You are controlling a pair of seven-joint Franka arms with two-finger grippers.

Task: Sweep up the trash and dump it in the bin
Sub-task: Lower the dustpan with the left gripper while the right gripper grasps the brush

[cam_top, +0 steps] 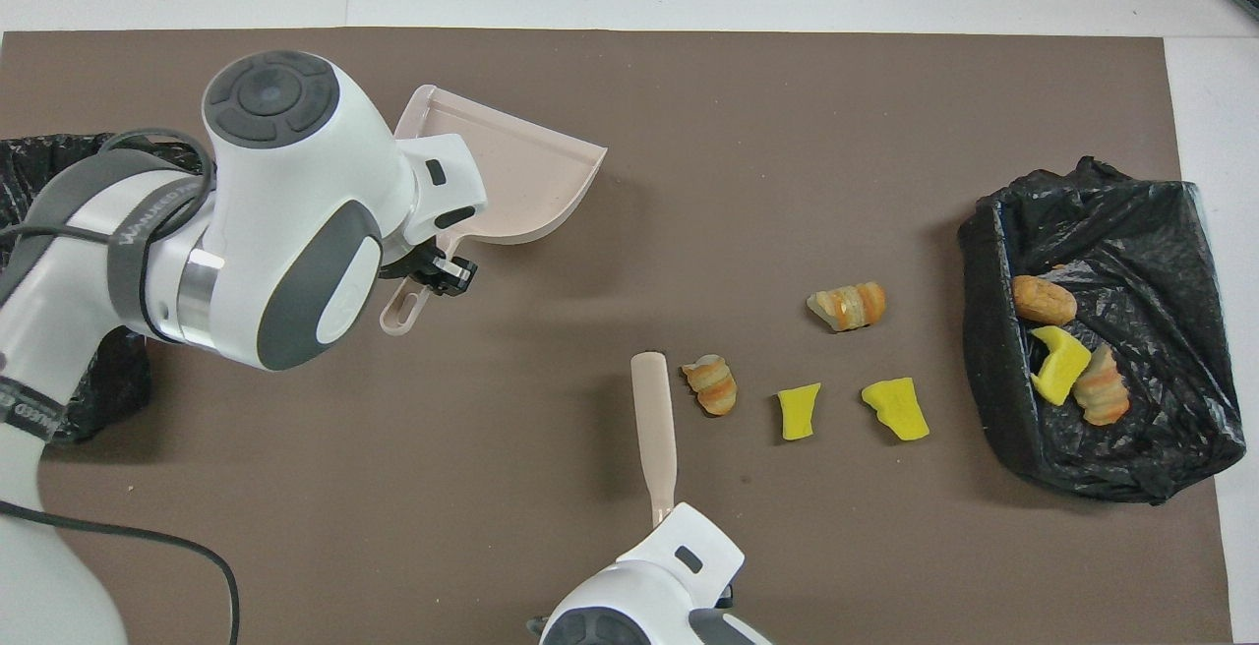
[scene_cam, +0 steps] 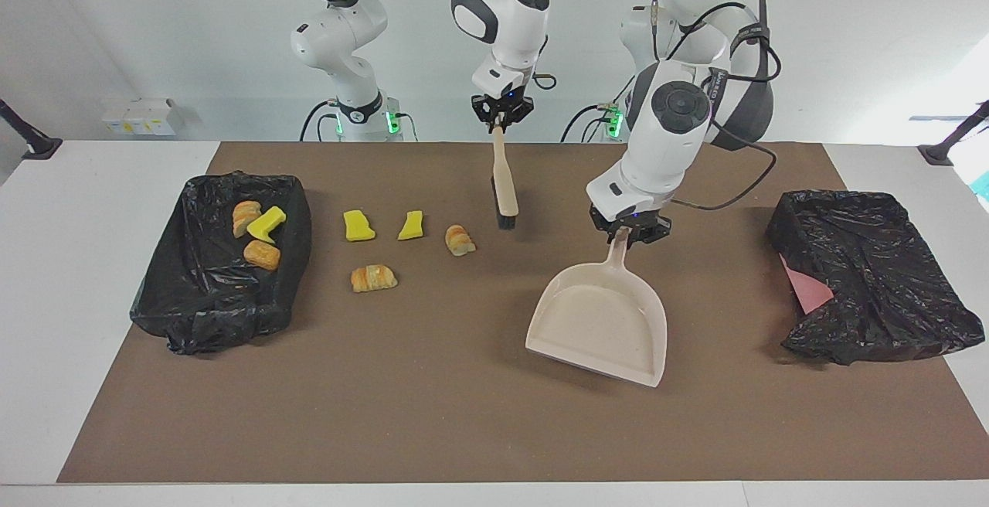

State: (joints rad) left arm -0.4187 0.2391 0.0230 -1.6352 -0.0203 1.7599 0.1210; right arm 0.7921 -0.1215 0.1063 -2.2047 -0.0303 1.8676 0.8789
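My left gripper (scene_cam: 627,233) (cam_top: 433,276) is shut on the handle of the beige dustpan (scene_cam: 599,321) (cam_top: 511,173) and holds it tilted well above the mat, left of its middle. My right gripper (scene_cam: 501,117) is shut on the handle of a beige brush (scene_cam: 504,190) (cam_top: 656,419), which hangs bristles down beside a bread piece (scene_cam: 459,240) (cam_top: 711,384). Several trash scraps lie on the mat: two yellow sponge chunks (scene_cam: 358,225) (scene_cam: 411,225) and another pastry (scene_cam: 373,277). A black-lined bin (scene_cam: 201,314) (cam_top: 1131,232) at the right arm's end holds three scraps (scene_cam: 262,254).
A second black-lined bin (scene_cam: 865,275) (cam_top: 39,148) with a pink patch (scene_cam: 803,290) showing sits at the left arm's end. A brown mat (scene_cam: 433,414) covers the white table.
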